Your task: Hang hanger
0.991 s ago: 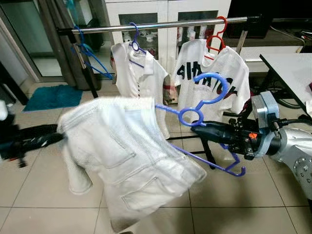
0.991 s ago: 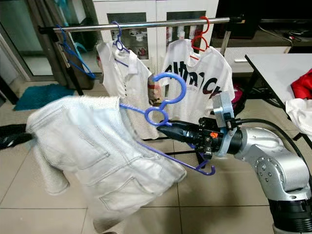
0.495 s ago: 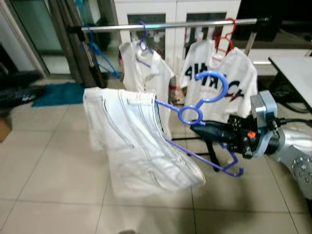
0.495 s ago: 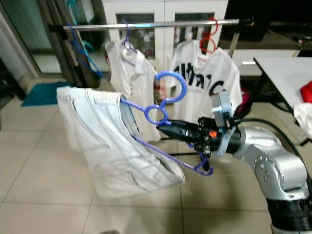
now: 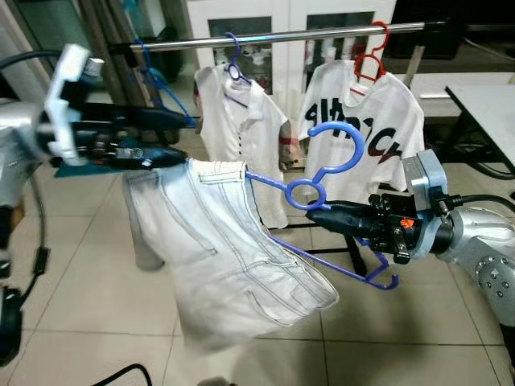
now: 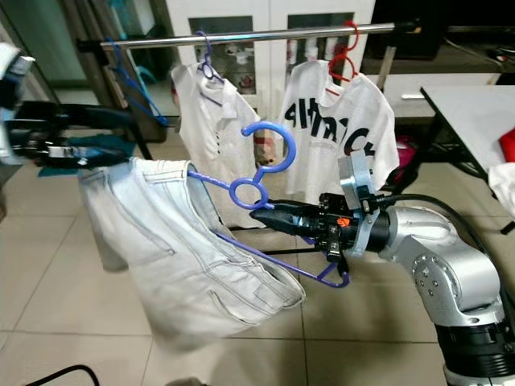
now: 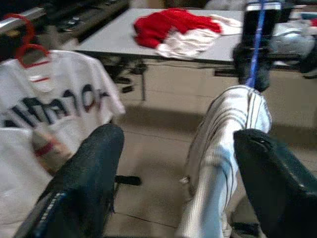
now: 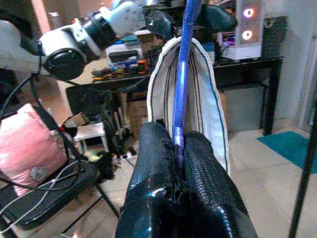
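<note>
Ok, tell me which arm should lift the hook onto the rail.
Right. The right gripper is clamped on the blue hanger just below its hook. The left gripper is open beside the far end of the pale denim garment's waistband.

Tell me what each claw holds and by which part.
The right claw is shut on the blue hanger, just below the ring under its hook. The left claw, open, holds nothing; it is at the pale denim garment's top edge.

glossy blue plastic hanger (image 5: 322,189), pale denim garment (image 5: 233,257), shiny metal rail (image 5: 282,36).
</note>
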`<state>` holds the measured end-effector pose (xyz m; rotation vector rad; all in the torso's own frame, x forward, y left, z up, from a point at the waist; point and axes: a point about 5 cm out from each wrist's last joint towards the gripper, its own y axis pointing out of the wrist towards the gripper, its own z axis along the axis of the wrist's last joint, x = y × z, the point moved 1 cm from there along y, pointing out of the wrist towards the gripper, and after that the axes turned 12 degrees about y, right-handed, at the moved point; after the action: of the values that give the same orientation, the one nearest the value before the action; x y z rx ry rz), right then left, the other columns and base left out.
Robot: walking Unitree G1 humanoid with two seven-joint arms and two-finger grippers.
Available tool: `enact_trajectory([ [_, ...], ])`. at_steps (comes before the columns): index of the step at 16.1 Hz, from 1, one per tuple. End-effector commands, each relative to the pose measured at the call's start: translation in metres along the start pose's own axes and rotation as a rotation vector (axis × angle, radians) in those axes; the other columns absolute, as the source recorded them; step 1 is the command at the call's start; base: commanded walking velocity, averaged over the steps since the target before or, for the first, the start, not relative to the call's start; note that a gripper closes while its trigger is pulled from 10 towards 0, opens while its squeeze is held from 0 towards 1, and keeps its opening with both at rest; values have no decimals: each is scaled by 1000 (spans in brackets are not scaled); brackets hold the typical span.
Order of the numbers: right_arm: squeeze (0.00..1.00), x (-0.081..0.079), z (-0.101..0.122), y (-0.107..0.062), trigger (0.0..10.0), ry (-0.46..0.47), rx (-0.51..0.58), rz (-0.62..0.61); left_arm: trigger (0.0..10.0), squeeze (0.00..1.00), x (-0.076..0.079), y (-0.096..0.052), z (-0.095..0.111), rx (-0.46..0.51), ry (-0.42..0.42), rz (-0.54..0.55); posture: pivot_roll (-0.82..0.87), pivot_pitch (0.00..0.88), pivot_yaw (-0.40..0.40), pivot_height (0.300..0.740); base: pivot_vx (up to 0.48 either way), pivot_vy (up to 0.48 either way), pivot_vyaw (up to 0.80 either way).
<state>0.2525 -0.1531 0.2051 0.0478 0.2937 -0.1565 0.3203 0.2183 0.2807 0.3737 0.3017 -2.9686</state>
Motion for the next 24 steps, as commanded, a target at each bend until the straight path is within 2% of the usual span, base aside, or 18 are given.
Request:
enact_trajectory([
  [1,0,-9,13,6,10000,-71,18,70,10000,1000,-1,2,5,-3,-7,-34,-68,0,133,740,0,0,0],
  [3,0,-10,13,8,10000,-72,9,82,10000,1000,0,16,8,20,-59,-113,-74,0,139,740,0,0,0],
  [4,0,-11,13,8,10000,-72,6,87,10000,196,0,20,2,-12,-63,-128,-80,0,142,740,0,0,0],
  [6,0,-12,13,9,10000,-73,1,97,10000,0,3,26,-11,-63,-68,-165,-85,0,142,740,0,0,0],
  [7,0,-12,13,9,10000,-73,-1,99,10000,0,5,27,-12,-65,-73,-175,-92,0,145,740,0,0,0],
  [8,0,-12,13,9,10000,-74,-3,100,8078,0,7,30,-12,-59,-74,-197,-92,0,145,740,0,0,0],
  [9,0,-12,13,9,10000,-74,-3,101,0,0,9,33,-12,-65,-73,-223,-94,0,144,740,0,0,0],
  [11,0,-12,12,9,10000,-75,-5,101,0,0,12,34,-12,-74,-71,-248,-95,0,145,740,0,0,0],
  [13,0,-12,12,9,10000,-77,-7,103,0,0,16,34,-18,-152,-33,-282,-96,0,145,740,0,0,0],
  [16,0,-12,12,9,10000,-81,-10,113,0,0,19,36,-28,-220,6,-317,-100,0,146,740,0,0,0],
  [20,0,-11,12,9,10000,-85,-15,121,0,0,20,40,-36,-283,55,-357,-102,0,144,740,0,0,0],
  [24,0,-11,15,11,10000,-92,-15,129,0,0,21,46,-39,-304,81,-390,-101,0,143,740,0,0,0],
])
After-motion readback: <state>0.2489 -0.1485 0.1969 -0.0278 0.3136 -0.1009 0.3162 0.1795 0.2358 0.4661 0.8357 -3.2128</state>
